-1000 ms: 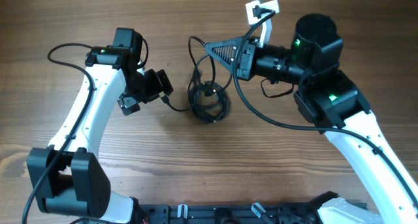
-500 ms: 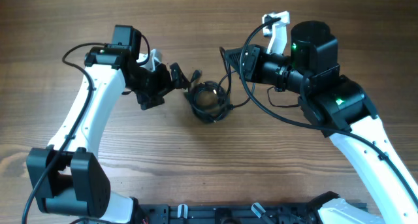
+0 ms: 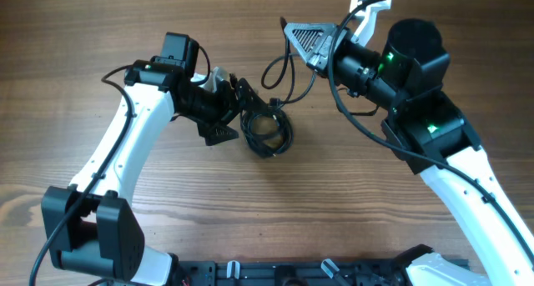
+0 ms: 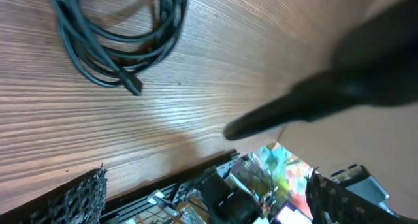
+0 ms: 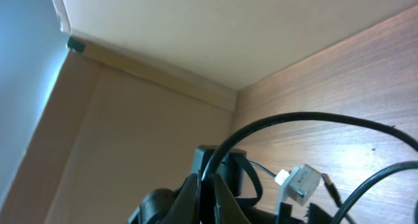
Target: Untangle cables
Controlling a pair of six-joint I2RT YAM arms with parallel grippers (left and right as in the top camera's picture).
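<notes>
**Overhead view:** the coil (image 3: 267,134) of cables lies at the centre of the table (image 3: 100,19). The left gripper (image 3: 240,115) stands wide open just beside the coil's left edge. At upper centre the right gripper (image 3: 294,32) is pinched shut, apparently on one strand (image 3: 271,69) that loops down toward the coil. **Left wrist view:** the coil (image 4: 91,61) sits in the upper left of the frame, and the spread fingers (image 4: 85,198) show only at the lower corners, so nothing lies between them. **Right wrist view:** the closed gripper (image 5: 206,191) is at lower centre, a black strand (image 5: 294,118) arcs to the right, and the left gripper's pale camera mount shows behind. We judge that the left jaws should pin the coil while the right draws its strand away slowly, so that the bundle is not dragged along.
</notes>
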